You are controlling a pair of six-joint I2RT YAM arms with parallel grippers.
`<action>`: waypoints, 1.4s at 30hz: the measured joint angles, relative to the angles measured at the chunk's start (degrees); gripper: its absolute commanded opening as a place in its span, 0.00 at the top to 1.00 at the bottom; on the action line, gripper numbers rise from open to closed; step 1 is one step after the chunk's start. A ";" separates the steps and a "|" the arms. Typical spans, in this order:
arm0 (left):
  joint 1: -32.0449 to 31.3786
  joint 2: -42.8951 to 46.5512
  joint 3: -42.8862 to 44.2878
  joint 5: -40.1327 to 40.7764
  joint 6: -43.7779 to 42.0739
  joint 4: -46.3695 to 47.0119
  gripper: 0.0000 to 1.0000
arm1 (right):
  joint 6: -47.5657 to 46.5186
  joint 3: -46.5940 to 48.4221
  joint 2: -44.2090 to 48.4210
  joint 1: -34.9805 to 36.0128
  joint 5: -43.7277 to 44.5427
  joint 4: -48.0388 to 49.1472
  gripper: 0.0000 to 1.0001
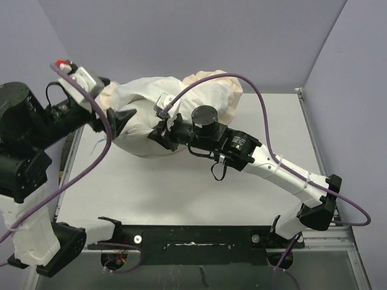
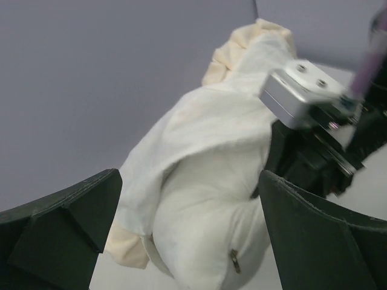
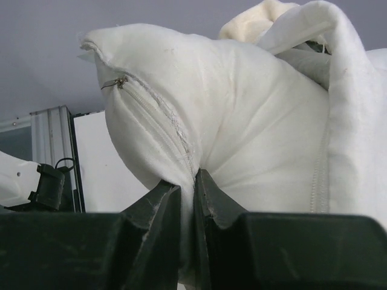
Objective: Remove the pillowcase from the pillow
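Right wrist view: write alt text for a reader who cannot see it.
The right gripper, jaws shut, pinches a fold of the plump white pillow at the lower end of its zipper. The pillowcase, white side out, with a peach frill, drapes over the pillow's right side.

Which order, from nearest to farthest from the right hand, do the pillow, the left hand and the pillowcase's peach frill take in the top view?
1. pillow: pinched in the shut right hand, at its tips.
2. left hand: open, just to its left.
3. peach frill: behind it, toward the far right.
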State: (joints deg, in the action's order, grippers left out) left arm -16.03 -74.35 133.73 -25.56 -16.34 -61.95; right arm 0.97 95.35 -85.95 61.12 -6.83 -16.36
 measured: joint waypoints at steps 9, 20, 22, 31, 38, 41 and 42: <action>-0.04 9.70 -21.31 -4.46 -13.31 -7.45 0.02 | 1.66 2.16 -1.99 -0.26 -1.79 -0.50 1.00; -0.04 12.50 -30.60 -2.54 -22.69 -2.91 0.02 | 2.78 5.07 -3.76 -1.16 -7.96 -2.47 1.00; -0.07 13.84 -31.63 -2.56 -24.35 -1.99 0.02 | 2.91 6.01 -4.55 -1.16 -9.25 -2.97 1.00; -0.50 14.14 -43.01 -1.11 -31.19 -3.56 0.95 | 5.49 8.15 -6.73 -2.25 -13.55 -4.72 0.57; -0.74 11.98 -44.33 1.64 -30.23 -3.54 1.00 | 7.30 6.86 -1.95 -8.79 -7.89 -4.26 0.27; -0.76 11.61 -43.12 2.01 -29.18 -3.85 1.00 | 6.45 4.04 3.21 -11.43 -2.56 -4.48 0.20; -0.76 11.32 -42.25 1.99 -28.65 -3.91 1.00 | 5.88 3.19 4.83 -11.69 -1.20 -4.76 0.19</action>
State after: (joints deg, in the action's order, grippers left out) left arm -16.80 -63.02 91.48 -23.57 -44.99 -65.87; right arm 6.85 98.54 -81.12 49.43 -8.03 -21.12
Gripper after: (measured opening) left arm 0.112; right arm 0.761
